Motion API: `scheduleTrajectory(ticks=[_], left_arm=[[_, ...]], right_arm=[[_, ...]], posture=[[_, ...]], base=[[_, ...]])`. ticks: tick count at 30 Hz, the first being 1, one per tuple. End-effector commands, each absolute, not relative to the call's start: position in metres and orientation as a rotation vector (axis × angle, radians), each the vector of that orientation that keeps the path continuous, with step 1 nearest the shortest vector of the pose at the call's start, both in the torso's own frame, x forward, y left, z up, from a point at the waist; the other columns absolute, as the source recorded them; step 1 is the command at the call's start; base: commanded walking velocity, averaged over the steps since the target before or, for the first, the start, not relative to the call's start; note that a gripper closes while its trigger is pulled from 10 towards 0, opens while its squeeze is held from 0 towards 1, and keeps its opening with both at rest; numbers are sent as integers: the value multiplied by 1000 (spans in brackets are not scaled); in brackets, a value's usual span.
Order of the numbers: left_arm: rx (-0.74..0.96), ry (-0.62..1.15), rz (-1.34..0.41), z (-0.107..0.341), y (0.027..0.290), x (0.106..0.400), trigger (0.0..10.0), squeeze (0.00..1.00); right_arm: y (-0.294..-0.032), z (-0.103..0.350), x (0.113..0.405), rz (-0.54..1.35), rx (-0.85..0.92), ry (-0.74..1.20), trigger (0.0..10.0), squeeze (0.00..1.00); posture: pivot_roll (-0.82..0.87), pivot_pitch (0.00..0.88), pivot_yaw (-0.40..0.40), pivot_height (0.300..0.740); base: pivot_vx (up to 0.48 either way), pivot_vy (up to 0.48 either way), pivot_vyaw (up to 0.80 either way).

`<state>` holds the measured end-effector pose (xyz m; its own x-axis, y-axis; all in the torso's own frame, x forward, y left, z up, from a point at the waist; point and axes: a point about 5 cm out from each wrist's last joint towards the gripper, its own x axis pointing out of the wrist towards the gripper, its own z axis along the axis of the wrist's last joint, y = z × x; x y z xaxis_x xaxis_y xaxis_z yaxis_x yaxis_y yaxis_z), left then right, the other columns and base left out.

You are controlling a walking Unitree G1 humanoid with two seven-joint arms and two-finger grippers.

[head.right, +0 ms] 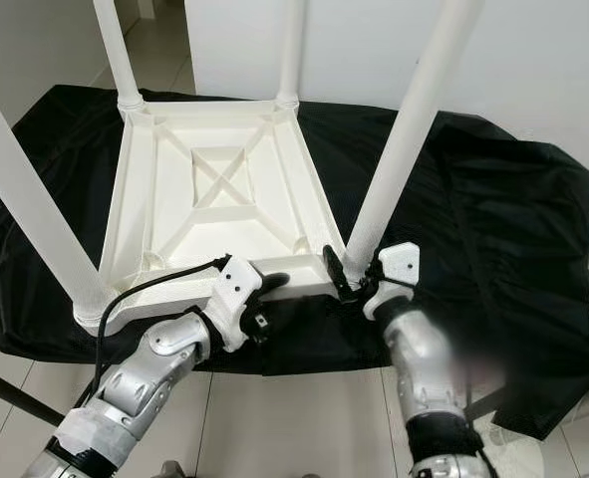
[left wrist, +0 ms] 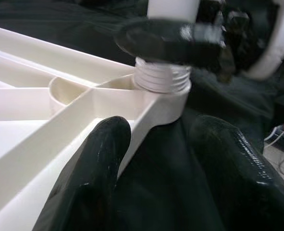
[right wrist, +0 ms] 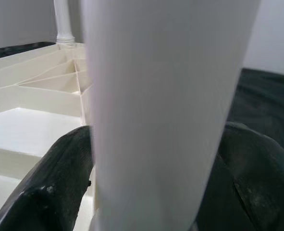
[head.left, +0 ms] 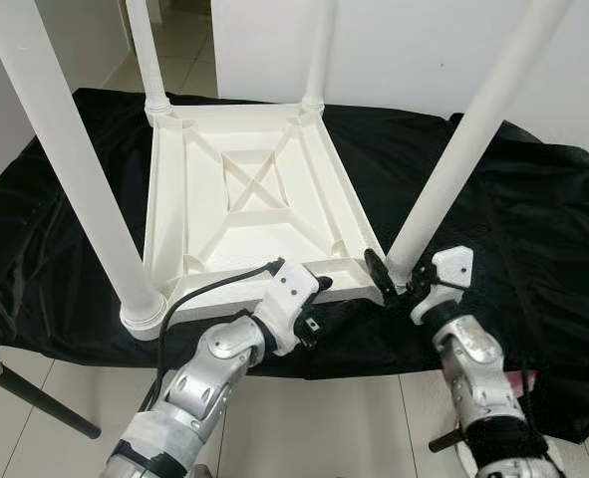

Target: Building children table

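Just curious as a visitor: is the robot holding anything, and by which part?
The right gripper clamps the near-right table leg just above its threaded base. The left gripper straddles the tabletop rim.

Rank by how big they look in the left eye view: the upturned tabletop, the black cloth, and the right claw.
1. black cloth, spreading past the tabletop on every side.
2. upturned tabletop.
3. right claw, smallest, closed around the near right leg.

All four table legs (head.left: 473, 134) run out past the top edge of the left eye view, the right gripper (left wrist: 194, 33) is blurred in the left wrist view, and dark support legs show below the black cloth (head.left: 533, 249).
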<state>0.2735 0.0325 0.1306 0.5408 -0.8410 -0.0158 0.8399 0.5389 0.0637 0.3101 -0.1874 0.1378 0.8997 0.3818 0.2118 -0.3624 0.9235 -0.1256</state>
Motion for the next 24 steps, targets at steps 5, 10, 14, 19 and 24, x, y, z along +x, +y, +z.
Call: scheduleTrajectory(ticks=[5,10,14,19,24], left_arm=[[110,-32,-1271,137,24,258,10000,0],[129,-40,-1257,140,22,256,10000,0],[126,-45,-1254,141,21,256,10000,0],[134,-55,-1246,143,19,256,10000,0],[136,-59,-1245,144,17,256,10000,0]], right_arm=[[-195,138,313,413,-102,-205,1020,0],[-197,129,310,417,-94,-170,0,0],[-196,125,309,427,-81,-160,0,0],[-194,123,307,422,-53,-153,667,0],[-189,123,304,417,-22,-157,10000,0]], posture=[[-17,55,-33,740],[-18,54,-40,740],[-18,51,-40,740],[-20,45,-45,740],[-22,41,-48,740]], base=[[0,0,0],[0,0,0],[0,0,0],[0,0,0],[0,0,0]])
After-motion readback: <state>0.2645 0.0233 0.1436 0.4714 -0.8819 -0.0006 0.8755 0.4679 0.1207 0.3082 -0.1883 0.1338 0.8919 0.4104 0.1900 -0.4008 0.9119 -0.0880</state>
